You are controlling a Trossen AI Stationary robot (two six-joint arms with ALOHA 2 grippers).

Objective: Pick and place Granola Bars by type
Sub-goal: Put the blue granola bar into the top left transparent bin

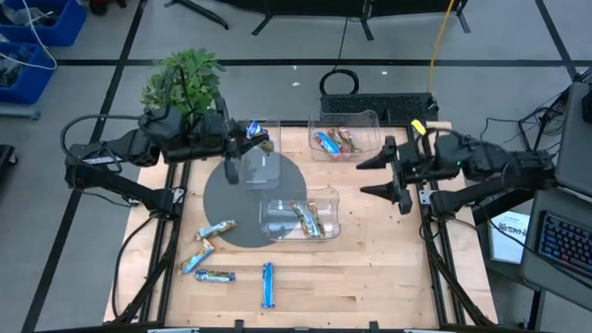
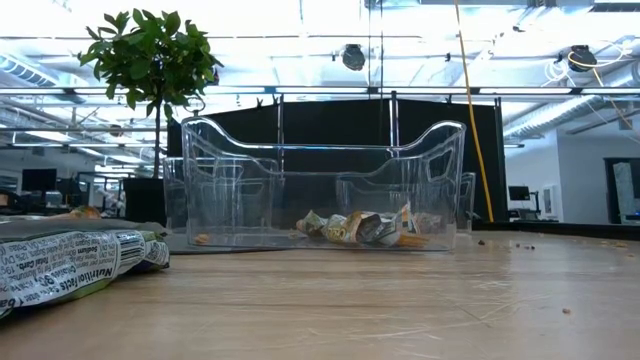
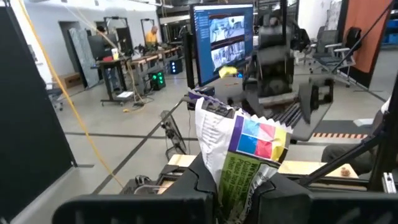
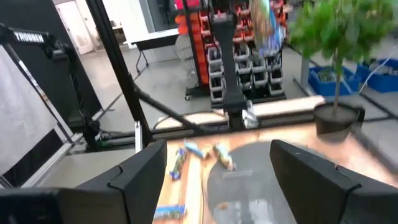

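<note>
The left tool is clamped on a granola bar with a white, green and multicoloured wrapper, which stands up between its fingers in the left wrist view. Seen from above, that tool hangs over the back-left clear bin, which sits on the far edge of the grey round mat.

Taking the mat as the landmark: a second clear bin overlaps its right edge and holds a few gold-and-blue bars; in the low view their crumpled wrappers lie on the bin floor. A third bin stands beyond the mat to the right with reddish and blue bars inside.

At the mat's near-left edge lies a loose bar, and just off the mat on the wooden tabletop are more: one, a blue one, another, and a blue bar lying lengthwise nearest the front.

The right tool is moving well right of the mat, its fingers spread wide with nothing between them.

A potted plant stands behind the mat's left side.
</note>
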